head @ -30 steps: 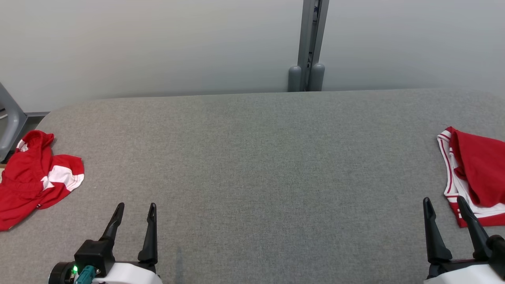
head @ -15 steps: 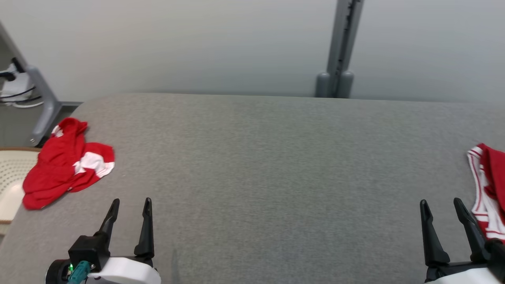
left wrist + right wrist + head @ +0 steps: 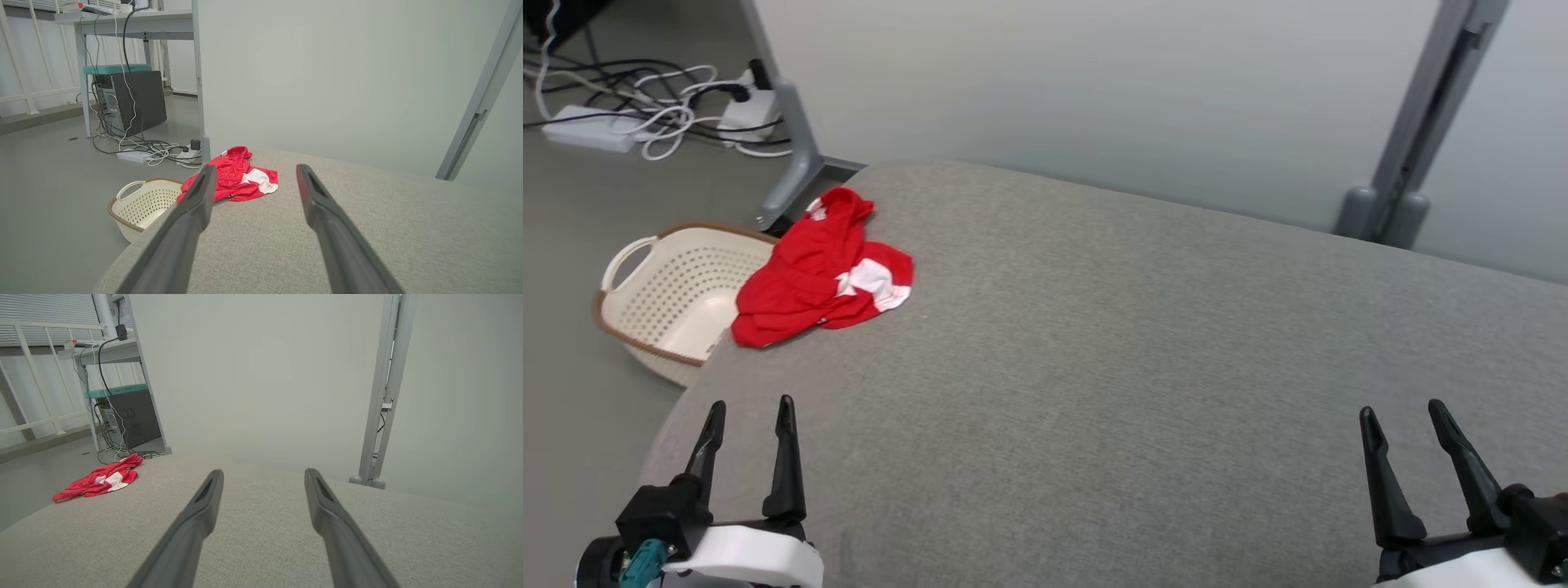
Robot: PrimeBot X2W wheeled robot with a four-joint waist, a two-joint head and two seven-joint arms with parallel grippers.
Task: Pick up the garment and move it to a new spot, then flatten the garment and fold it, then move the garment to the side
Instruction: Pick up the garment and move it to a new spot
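No text, label, brand, number or sign is legible. Small pale marks on the front of the dark computer tower [image 3: 137, 416], at 10 o'clock in the right wrist view, are too small to read.
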